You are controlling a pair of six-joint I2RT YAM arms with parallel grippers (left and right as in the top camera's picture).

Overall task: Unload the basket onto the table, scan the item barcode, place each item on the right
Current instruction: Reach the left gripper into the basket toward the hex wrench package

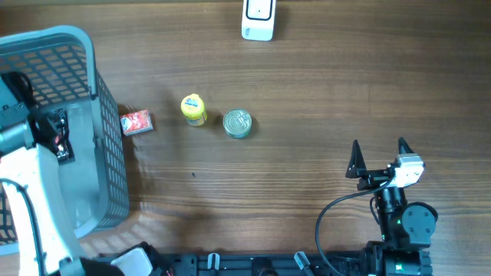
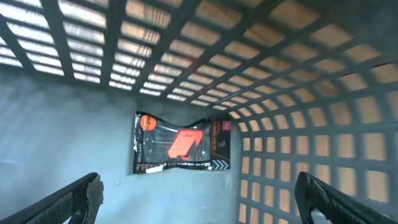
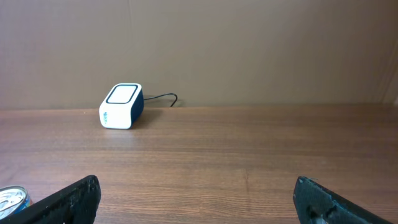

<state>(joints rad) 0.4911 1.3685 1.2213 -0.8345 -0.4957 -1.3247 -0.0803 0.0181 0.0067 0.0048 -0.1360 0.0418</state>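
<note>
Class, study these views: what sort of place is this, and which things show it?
Probably a mock shop checkout on a table: a white barcode scanner, a blue shopping basket, and groceries such as a tin can and yellow bottle.

Print on the black packet is too blurred to read.

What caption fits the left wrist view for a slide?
Open left tool hovers inside the blue basket above a black-and-orange packet at its bottom.
</note>
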